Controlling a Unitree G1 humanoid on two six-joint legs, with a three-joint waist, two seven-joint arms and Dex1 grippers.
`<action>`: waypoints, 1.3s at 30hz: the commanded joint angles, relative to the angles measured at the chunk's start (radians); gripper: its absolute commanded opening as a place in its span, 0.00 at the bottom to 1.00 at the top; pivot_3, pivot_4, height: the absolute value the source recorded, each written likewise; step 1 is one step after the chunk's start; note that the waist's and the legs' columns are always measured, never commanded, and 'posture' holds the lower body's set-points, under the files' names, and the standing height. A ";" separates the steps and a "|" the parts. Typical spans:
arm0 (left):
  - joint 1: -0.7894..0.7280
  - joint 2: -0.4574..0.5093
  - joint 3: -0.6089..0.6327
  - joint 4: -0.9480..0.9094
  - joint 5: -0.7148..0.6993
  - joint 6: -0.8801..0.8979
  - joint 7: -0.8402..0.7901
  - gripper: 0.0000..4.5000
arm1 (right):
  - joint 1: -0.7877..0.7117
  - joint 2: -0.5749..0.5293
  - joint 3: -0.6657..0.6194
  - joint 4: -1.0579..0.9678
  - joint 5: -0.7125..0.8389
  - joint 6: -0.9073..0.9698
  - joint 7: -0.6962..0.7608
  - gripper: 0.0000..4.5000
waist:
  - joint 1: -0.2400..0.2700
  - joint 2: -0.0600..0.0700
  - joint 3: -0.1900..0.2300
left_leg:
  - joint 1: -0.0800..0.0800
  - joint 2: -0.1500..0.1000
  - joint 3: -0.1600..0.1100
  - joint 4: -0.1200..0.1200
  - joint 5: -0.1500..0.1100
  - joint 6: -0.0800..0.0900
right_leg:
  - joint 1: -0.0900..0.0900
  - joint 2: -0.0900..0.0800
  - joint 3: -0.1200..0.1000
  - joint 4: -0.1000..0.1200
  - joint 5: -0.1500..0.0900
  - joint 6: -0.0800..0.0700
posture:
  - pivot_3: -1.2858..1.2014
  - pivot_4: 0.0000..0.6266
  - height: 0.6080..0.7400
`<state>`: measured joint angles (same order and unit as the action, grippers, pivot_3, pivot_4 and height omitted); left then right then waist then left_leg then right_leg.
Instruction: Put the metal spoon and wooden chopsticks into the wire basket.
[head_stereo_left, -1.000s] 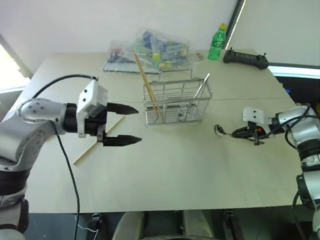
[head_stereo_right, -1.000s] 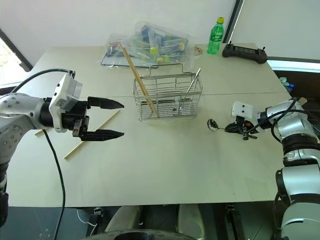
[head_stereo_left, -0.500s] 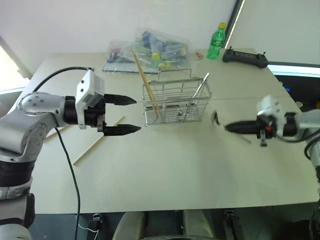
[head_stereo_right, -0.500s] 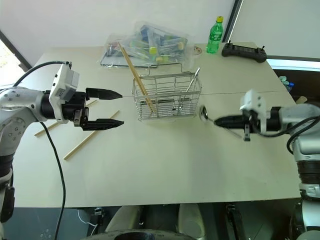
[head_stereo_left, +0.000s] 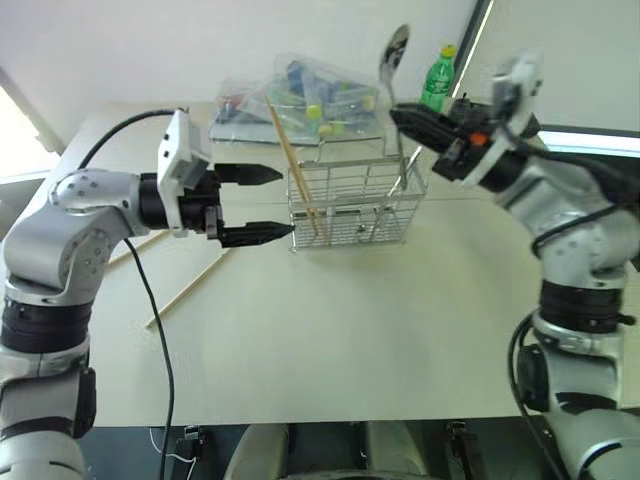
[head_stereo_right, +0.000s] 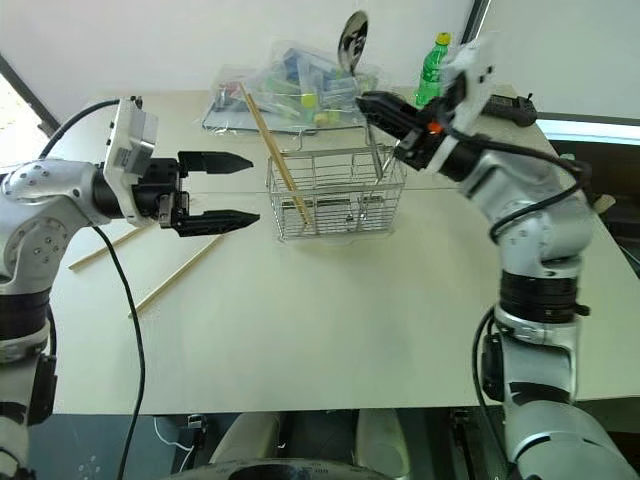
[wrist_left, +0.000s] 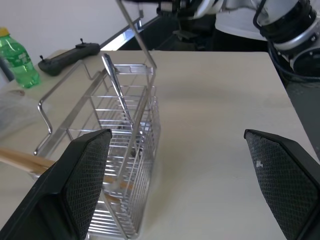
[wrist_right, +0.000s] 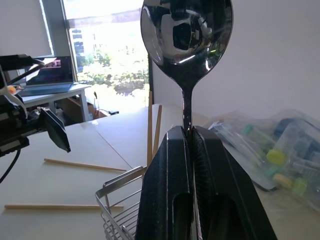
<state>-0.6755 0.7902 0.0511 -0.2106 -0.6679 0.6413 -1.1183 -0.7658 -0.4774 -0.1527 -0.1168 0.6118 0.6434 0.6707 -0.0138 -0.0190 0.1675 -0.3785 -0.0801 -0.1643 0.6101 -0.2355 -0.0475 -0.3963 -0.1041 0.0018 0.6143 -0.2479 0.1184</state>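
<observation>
— Where is the metal spoon?

— Up in the air above the wire basket, bowl uppermost. The right tool has its two black fingers pressed together on the slim handle, so the spoon stands up out of the fingertips and its lower handle runs down toward the basket's rim.

— And the wooden chopsticks?

— Two chopsticks lean inside the basket, their tops sticking well out over the rim toward the clear plastic bag. Two more chopsticks lie flat on the tabletop, on the left, apart from the basket. A second metal utensil also stands tilted in the basket.

— The left tool?

— The left tool hangs level just beside the basket's left end, fingers spread wide, holding nothing.

— Anything hard to read?

— The spoon's handle is hidden between the right fingers, so how far down it reaches past them is unclear. One of the flat chopsticks is partly covered by the left arm. A green bottle and a black controller sit at the far edge, the controller partly behind the right arm.
</observation>
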 joint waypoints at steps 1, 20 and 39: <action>-0.024 -0.003 0.018 -0.001 0.000 -0.015 0.004 1.00 | -0.020 0.038 -0.006 0.040 -0.047 -0.098 -0.042 0.04 | -0.001 0.000 0.000 | 0.000 0.000 0.000 0.000 0.000 0.000 | 0.000 0.000 0.000 0.000 0.000 0.000 | 0.52 0.24 0.95; -0.012 0.017 0.056 -0.037 -0.014 0.011 0.045 1.00 | -0.063 0.134 -0.004 0.303 -0.186 -0.311 -0.159 0.84 | -0.006 0.001 0.000 | 0.003 0.005 0.004 -0.002 0.000 -0.001 | 0.000 0.006 0.002 0.000 0.001 -0.002 | 0.52 0.24 0.95; -0.137 0.035 0.109 0.106 -0.026 0.032 0.063 1.00 | -0.093 -0.348 -0.142 0.115 0.063 -0.007 0.222 0.99 | 0.001 0.002 0.002 | 0.002 0.005 0.007 -0.002 0.000 0.000 | 0.000 0.006 0.005 -0.002 0.001 -0.002 | 0.52 0.24 0.95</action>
<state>-0.7642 0.7997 0.1017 -0.1161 -0.6730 0.6679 -1.0673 -0.8452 -0.7586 -0.2493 0.0897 0.5934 0.5797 0.7816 -0.0127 -0.0175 0.1695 -0.3765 -0.0750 -0.1567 0.6075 -0.2359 -0.0467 -0.3965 -0.0980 0.0066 0.6125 -0.2468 0.1164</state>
